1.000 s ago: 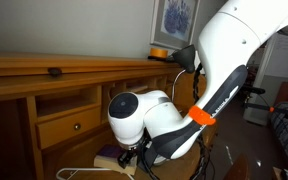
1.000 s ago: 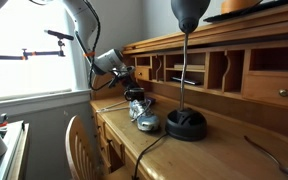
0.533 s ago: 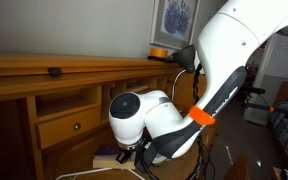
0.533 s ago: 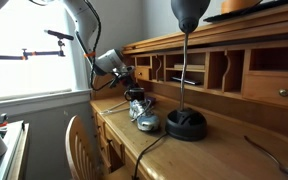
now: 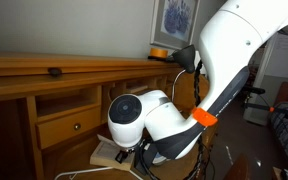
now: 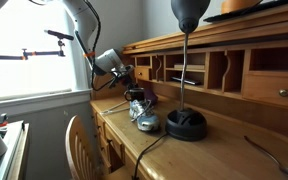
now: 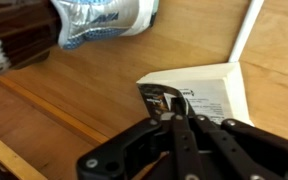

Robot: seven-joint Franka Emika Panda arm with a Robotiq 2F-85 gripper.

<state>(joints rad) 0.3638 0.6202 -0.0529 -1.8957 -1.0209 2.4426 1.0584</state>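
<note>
Claw (image 7: 166, 102) tight on booklet (image 7: 212, 92) corner

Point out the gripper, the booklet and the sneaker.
gripper (image 7: 162, 103), wrist view, midway between its shut fingertips.
booklet (image 7: 212, 92), wrist view, on its printed open page.
sneaker (image 7: 102, 20), wrist view, on its light mesh side.

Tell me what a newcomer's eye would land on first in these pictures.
The big white robot arm with its orange band fills an exterior view, bent low over the wooden desk. In the wrist view its gripper is shut on the edge of a printed booklet, with a blue-and-white sneaker beyond. A black desk lamp stands mid-desk.
</note>
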